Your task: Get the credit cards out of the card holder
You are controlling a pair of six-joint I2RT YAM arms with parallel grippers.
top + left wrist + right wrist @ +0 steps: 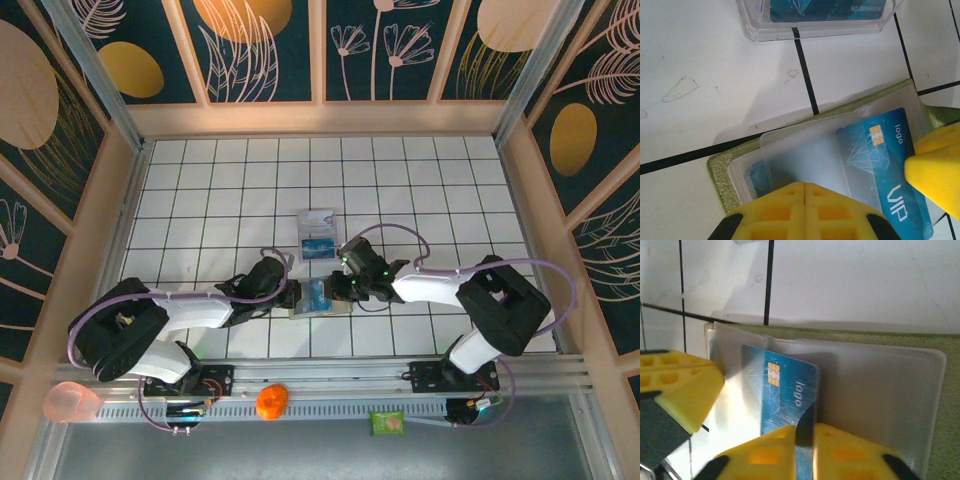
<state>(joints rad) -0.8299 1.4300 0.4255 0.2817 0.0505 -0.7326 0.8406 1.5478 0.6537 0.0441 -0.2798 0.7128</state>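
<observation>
A small flat yellow-green card holder [322,298] lies open on the white tiled table with black grid lines [715,60], between the two arms near the table's near edge, its transparent plastic sleeves [805,150] facing up. The left gripper [804,186] has its yellow fingers pressed together with no gap, their tips resting on the near sleeve and gripping nothing that can be made out. The right gripper [805,432] has its yellow fingers nearly together, pinching the right edge of a blue credit card with a gold chip and the words "logo" and "VIP" [880,165]. This card lies partly out of its sleeve, angled across the holder's inner face. A patch of another blue face [757,180] shows dimly under the sleeve beside the left fingers. Just beyond the holder lies a clear plastic tray [765,27] with a second blue card [825,10] lying in it.
</observation>
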